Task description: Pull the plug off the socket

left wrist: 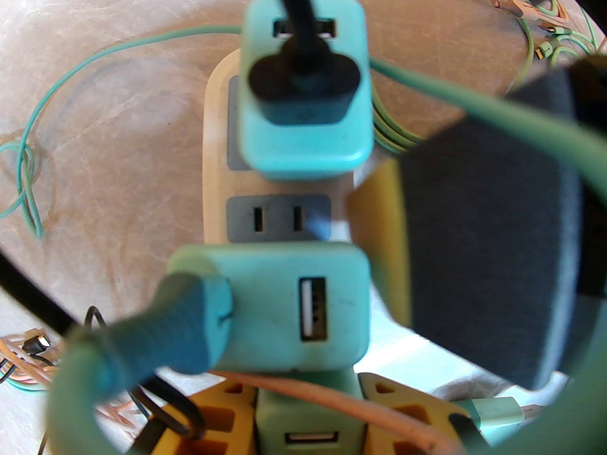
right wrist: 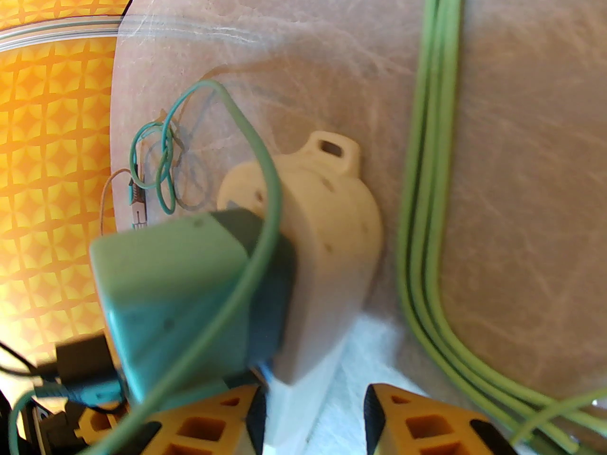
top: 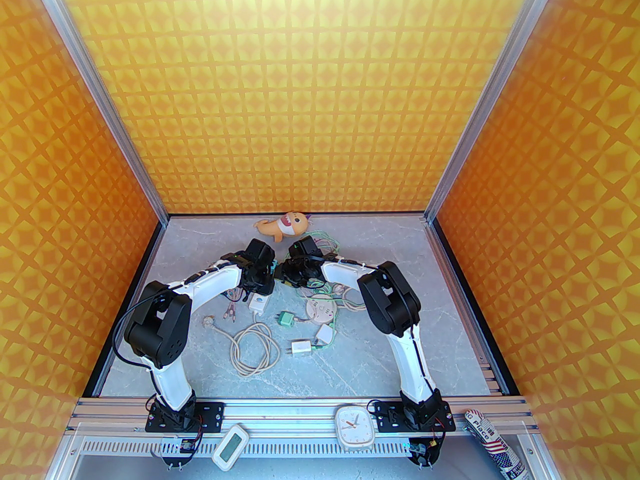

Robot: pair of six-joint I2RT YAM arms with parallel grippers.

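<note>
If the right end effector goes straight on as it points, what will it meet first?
The right end effector would first meet the white power strip, already between its fingers; depth unclear.

plug (left wrist: 275, 417) in left jaws: teal plastic, matt | socket strip (right wrist: 332, 254) between right jaws: cream plastic, smooth, matt | counter (right wrist: 521, 159) under jaws: smooth, veined marble-look | right fingers (right wrist: 403, 403): yellow plastic
</note>
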